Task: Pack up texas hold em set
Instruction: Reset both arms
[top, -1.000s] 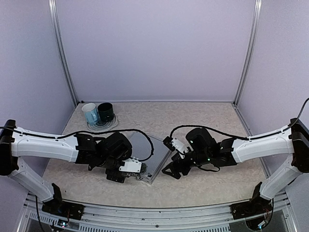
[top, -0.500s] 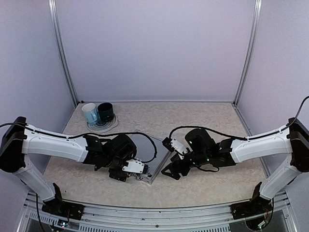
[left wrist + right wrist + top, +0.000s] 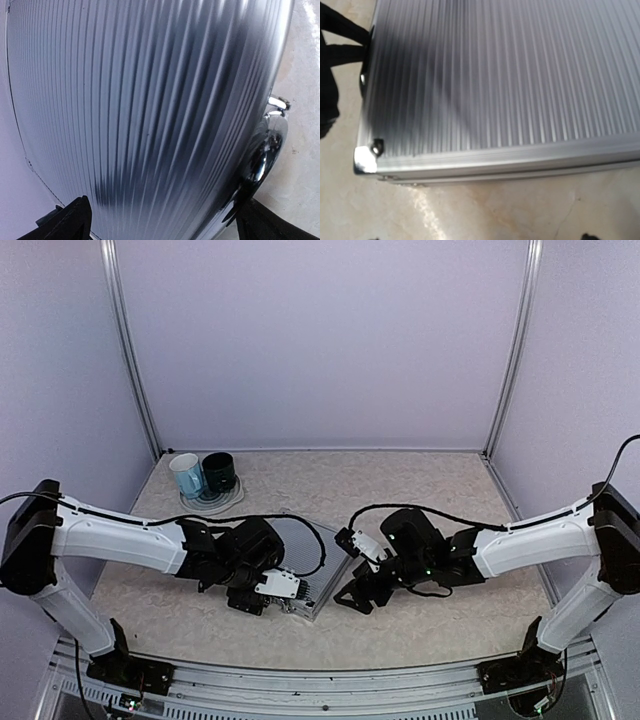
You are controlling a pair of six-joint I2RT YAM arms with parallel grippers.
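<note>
Silver ribbed aluminium, the case (image 3: 298, 538) of the texas hold em set lay shut and flat on the table (image 3: 430, 490), toward 7 o'clock of the table's middle. None of its chips, cards or dice could be seen. The left gripper (image 3: 262, 595) hung over the lid at the case's 7 o'clock edge. In the left wrist view its fingers (image 3: 75, 220) stood wide apart at the frame's lower corners, with the ribbed lid below them and a chrome fitting (image 3: 262, 160) on the case's rim at 4 o'clock. The right gripper (image 3: 352, 595) sat just beside the case at its 4 o'clock, jaws spread and holding nothing, and its wrist camera looked at a metal-capped corner (image 3: 366, 160). A light-blue mug (image 3: 185, 475) and a dark-green mug (image 3: 220, 472) stood on a plate (image 3: 212, 502) at 10 o'clock, well apart from the case.
</note>
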